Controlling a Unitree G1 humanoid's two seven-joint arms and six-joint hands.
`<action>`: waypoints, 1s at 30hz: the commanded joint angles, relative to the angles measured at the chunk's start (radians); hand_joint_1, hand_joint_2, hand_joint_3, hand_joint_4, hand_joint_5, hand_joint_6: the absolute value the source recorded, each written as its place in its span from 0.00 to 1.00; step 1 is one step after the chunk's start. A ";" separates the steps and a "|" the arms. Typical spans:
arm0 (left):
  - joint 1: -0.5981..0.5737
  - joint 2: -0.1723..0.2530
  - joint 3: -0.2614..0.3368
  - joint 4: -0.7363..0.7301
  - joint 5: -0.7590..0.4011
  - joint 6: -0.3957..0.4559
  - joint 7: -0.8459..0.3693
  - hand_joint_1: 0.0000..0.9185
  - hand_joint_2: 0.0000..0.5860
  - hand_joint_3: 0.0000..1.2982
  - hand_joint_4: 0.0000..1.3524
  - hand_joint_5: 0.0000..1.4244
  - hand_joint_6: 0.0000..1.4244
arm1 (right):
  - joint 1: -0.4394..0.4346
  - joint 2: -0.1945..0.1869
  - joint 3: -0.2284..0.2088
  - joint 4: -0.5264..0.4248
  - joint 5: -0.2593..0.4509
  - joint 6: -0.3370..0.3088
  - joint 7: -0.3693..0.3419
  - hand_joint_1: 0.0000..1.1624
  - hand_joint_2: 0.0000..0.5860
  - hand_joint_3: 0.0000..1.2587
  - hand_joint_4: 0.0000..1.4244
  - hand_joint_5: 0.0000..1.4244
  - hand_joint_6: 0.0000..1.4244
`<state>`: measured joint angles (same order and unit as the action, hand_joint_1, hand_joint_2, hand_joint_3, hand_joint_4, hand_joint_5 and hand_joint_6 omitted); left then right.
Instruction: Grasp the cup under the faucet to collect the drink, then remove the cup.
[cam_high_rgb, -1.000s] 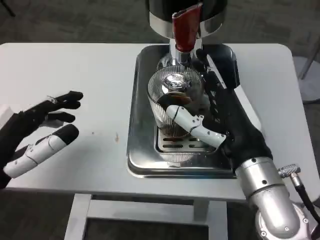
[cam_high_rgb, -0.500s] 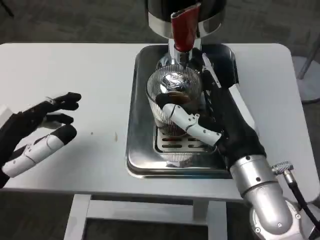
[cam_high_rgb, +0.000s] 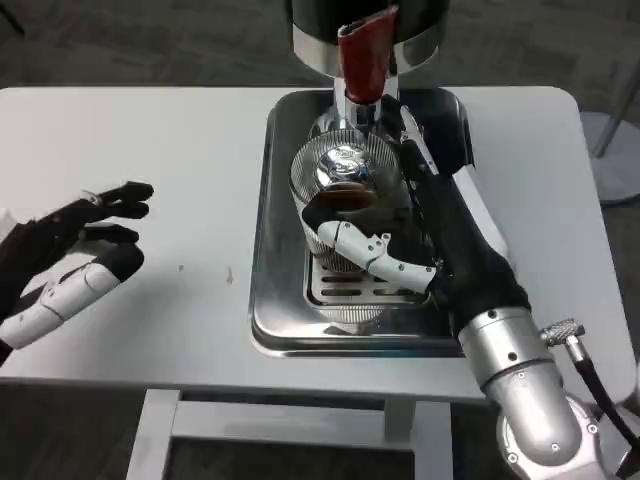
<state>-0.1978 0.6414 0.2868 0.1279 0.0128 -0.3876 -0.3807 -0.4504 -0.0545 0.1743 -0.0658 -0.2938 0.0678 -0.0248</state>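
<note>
Under the red faucet (cam_high_rgb: 361, 55), ribbed glass cup (cam_high_rgb: 340, 195) is held above the steel drip tray (cam_high_rgb: 285, 300), right hand (cam_high_rgb: 425, 235) wrapped around it. Dark drink visible inside: collecting apparently underway, removal not yet done. Left hand (cam_high_rgb: 70, 255) hovers empty, fingers apart, well left of the tray over the desk (cam_high_rgb: 150, 150).

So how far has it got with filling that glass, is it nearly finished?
Grasping looks done: the right hand wraps the ribbed clear glass cup, which is held above the shiny metal drip tray below the red-handled faucet. Some dark drink is already inside, so collecting seems underway. Taking the cup away is left. The left hand waits open above the white table.
</note>
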 joint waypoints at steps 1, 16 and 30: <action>0.018 0.022 -0.003 0.009 -0.001 -0.016 -0.012 0.04 0.16 0.19 0.17 0.22 0.23 | 0.001 0.004 0.024 0.022 -0.019 -0.004 0.003 0.59 0.35 0.00 0.00 0.03 0.11; 0.028 0.035 0.002 0.006 -0.008 -0.012 -0.014 0.04 0.16 0.20 0.18 0.23 0.23 | -0.001 0.004 0.049 0.035 -0.055 0.003 0.003 0.61 0.34 0.00 0.00 0.05 0.14; 0.034 0.040 0.010 -0.003 -0.012 -0.007 -0.018 0.04 0.16 0.21 0.20 0.23 0.23 | 0.007 0.014 0.068 0.018 -0.097 0.027 -0.014 0.62 0.34 0.00 0.01 0.07 0.16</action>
<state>-0.1897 0.6644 0.2902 0.1288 0.0078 -0.3887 -0.3889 -0.4602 -0.0523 0.2093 -0.0475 -0.3730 0.0736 -0.0521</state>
